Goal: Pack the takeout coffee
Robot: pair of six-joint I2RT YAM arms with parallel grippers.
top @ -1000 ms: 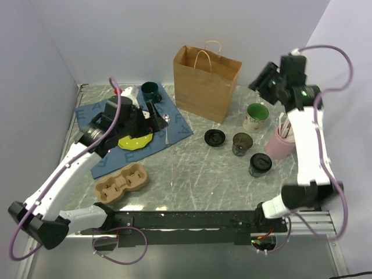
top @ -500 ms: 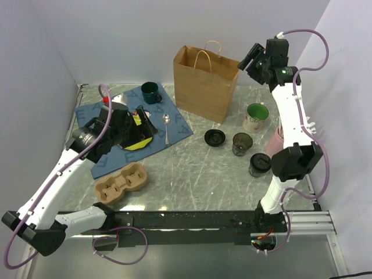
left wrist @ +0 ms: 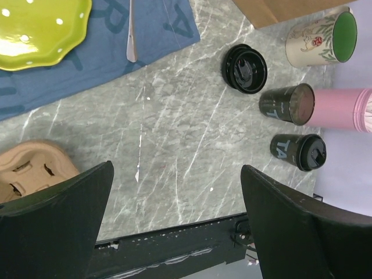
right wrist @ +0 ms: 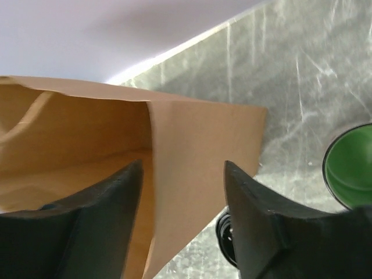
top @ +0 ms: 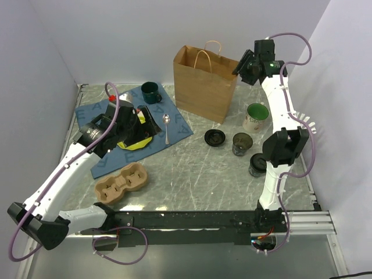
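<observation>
Top view: the right gripper (top: 240, 65) hangs at the paper bag's (top: 206, 81) upper right corner. The lidded takeout coffee (top: 256, 167) stands well front-right of the bag, and the left gripper (top: 149, 122) is left of it.
Left wrist: fingers (left wrist: 58, 221) spread wide.
Right wrist: fingers (right wrist: 99, 226) a little over half open, above the bag's rim.

Top camera overlooks the whole table (top: 192, 168) from above the near edge. Left wrist looks down from high, right wrist close over the paper bag (right wrist: 197, 151); both show the green-lined mug (left wrist: 317, 40).

We list a left arm (top: 58, 174) and right arm (top: 280, 110): white shells, black joints. A purple cable (top: 308, 51) trails along each. Our fingers (left wrist: 52, 226) are broad, matte black.
</observation>
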